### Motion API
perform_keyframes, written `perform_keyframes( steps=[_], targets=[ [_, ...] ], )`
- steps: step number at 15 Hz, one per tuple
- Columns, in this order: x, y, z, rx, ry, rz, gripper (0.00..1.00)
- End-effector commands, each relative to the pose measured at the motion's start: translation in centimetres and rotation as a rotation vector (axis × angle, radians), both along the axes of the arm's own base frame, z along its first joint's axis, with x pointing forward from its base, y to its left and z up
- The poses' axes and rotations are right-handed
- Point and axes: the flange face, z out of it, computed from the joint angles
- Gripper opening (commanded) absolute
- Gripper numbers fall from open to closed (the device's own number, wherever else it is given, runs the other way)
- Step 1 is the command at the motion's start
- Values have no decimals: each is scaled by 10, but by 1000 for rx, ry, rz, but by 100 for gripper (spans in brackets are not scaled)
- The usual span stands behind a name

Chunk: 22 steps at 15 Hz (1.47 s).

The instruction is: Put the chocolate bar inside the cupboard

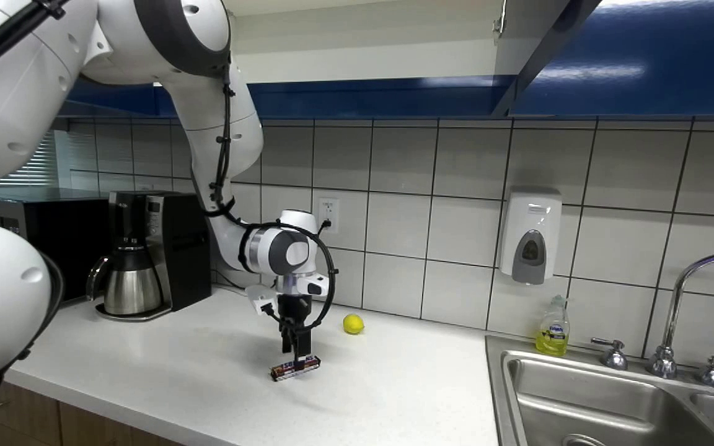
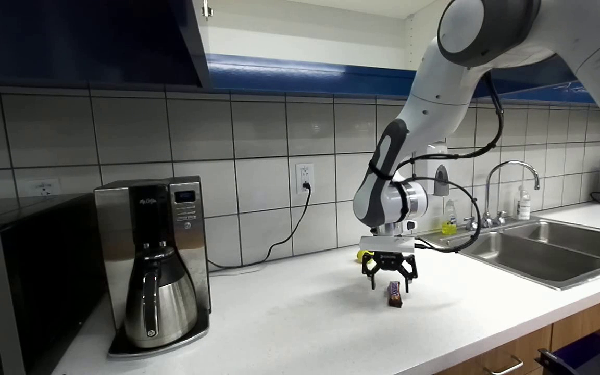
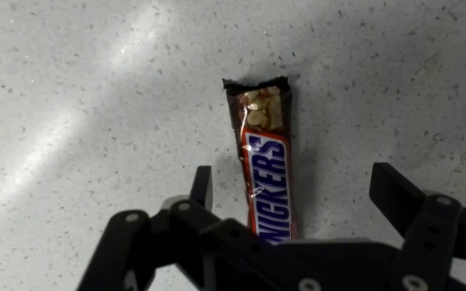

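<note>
White countertop [image 1: 406, 396] under my jaws, dark little chocolate bar [image 3: 266, 173] lying flat on it — and that's where the job stands. My gripper [image 2: 390, 287] is lined up with the bar, jaws spread well apart and countertop showing on both sides of it, so nothing's held yet. Can't tell if I'm down around it or just above. Good news: the cupboard [image 2: 305, 34], well above my jaws, is standing open with its white inside showing, so I reckon that part's sorted. Left to do, as I see it: maybe centre up, since the bar sits closer to one finger [image 3: 202, 186], then pinch, lift, carry it up, set it inside and let go — basically the whole move.
</note>
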Motion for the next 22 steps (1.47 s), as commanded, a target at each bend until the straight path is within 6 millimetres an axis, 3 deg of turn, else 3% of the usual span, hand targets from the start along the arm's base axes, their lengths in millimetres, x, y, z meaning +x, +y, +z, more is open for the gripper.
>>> perform_keyframes(
  steps=[1,5,6,7,15,16,22],
  targets=[
    [9,1,-2,-27,21,-16,100],
    [11,3,-5,-29,25,-17,100],
    [11,3,-5,-28,24,-15,75],
    [12,3,-5,-28,23,-10,74],
    [16,4,2,-29,7,-2,9],
    [17,5,4,-28,3,-1,5],
    [21,10,13,-29,-12,34,7]
  ],
)
